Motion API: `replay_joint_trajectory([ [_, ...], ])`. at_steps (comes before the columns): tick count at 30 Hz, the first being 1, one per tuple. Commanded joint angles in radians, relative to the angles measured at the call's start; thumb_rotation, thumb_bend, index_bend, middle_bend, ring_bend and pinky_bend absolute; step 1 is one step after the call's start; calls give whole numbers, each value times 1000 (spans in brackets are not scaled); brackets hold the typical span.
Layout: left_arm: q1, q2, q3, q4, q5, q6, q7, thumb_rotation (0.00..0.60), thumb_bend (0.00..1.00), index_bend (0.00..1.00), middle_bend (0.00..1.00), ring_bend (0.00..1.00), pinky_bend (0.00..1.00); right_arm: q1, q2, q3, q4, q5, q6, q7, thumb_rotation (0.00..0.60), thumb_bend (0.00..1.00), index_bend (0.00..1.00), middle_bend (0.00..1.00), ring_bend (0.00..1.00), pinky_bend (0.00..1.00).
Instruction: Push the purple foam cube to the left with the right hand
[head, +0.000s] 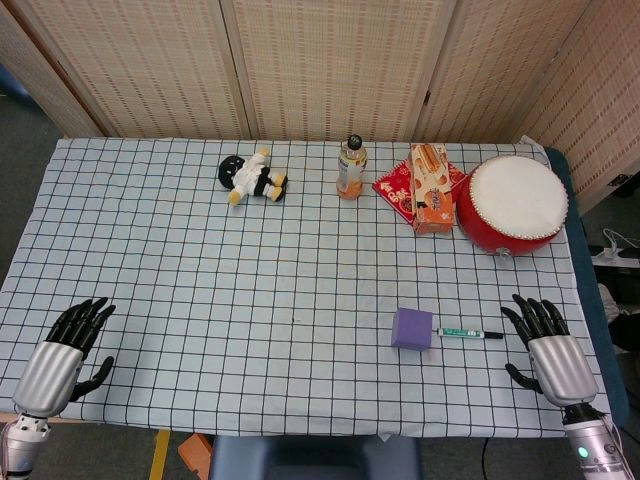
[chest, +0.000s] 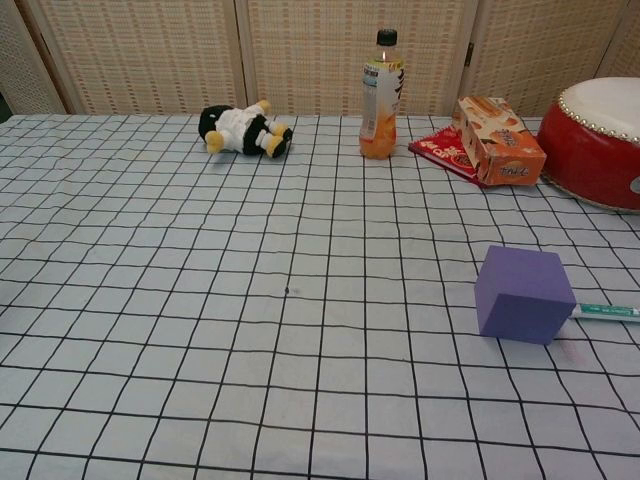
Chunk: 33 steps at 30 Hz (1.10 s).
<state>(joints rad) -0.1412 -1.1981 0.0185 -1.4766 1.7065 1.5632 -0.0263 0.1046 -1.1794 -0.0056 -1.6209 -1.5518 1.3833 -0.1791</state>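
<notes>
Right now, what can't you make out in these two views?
- Marker: chest view's right edge cuts it; its near end hides behind the purple foam cube.
- Red drum: same edge cuts it.
- Both hands: outside chest view.
- Orange box print: too small in head view.

The head view looks down steeply from above the near edge of the surface (head: 200, 260), facing the screen (head: 330, 60) at the back, and takes in the whole cloth from edge to edge. The chest view sits low, just over the near part of the surface (chest: 200, 330), and looks slantingly down toward the same screen (chest: 150, 50), much closer in. Both views share the cube (head: 411, 328) (chest: 522, 294), pen (head: 470, 333) (chest: 606, 312), bottle (head: 350, 168) (chest: 381, 95), doll (head: 252, 178) (chest: 241, 129), box (head: 431, 187) (chest: 499, 138) and drum (head: 512, 203) (chest: 596, 140).
</notes>
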Motion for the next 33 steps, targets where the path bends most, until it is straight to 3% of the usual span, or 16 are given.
replay_joint_trajectory([
  [1,-5,2,-3,0,-9,-8,-9,600,411,0,0,0,98,43,-59,30,39,60,-70,-72,600,140,330,0,0,28],
  [10,-7,9,-1,1,-7,-8,-34,600,412,0,0,0,99,120,-157,76,97,206,-205,-222,600,166,387,0,0,30],
  [21,-12,13,-2,6,-20,-20,-54,600,414,0,0,0,98,183,-272,96,200,297,-285,-255,600,201,404,10,0,49],
  [26,-13,13,-3,10,-22,-20,-58,600,416,0,0,0,98,187,-291,96,213,300,-277,-258,600,214,420,99,0,60],
  [31,-14,15,-3,10,-22,-19,-69,600,417,0,0,0,98,190,-311,92,224,300,-266,-266,600,227,464,348,90,61],
  [33,-14,16,-2,12,-22,-20,-75,600,416,0,0,0,99,196,-325,90,236,311,-277,-272,600,229,472,384,112,61],
])
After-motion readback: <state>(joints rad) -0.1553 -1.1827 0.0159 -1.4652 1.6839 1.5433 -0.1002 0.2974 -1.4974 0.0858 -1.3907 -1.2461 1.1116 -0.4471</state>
